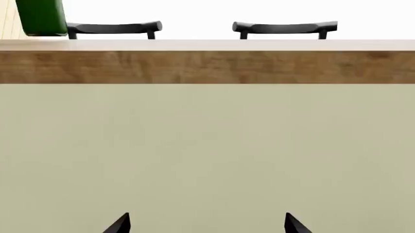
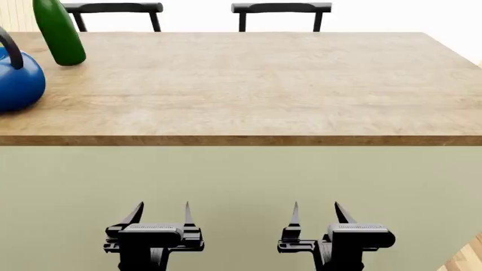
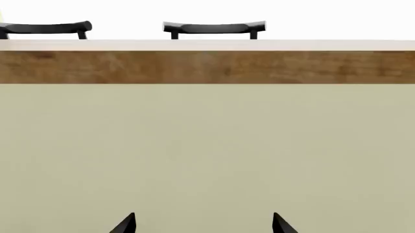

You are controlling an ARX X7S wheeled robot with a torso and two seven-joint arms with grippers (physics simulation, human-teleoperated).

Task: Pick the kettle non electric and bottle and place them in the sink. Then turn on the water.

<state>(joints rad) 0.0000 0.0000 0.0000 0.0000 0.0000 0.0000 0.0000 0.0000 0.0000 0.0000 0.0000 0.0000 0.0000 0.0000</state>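
Standing on counter, kettle beside bottle, both tools open, empty

Head view: high, looks forward and down over wooden surface; both claws low in frame, left claw at 7 o'clock, right claw at 5 o'clock. Wrist views: low, level, facing pale cabinet front below surface edge, close. All three share surface edge and two black chairs beyond. Bottle in left wrist and head views only.
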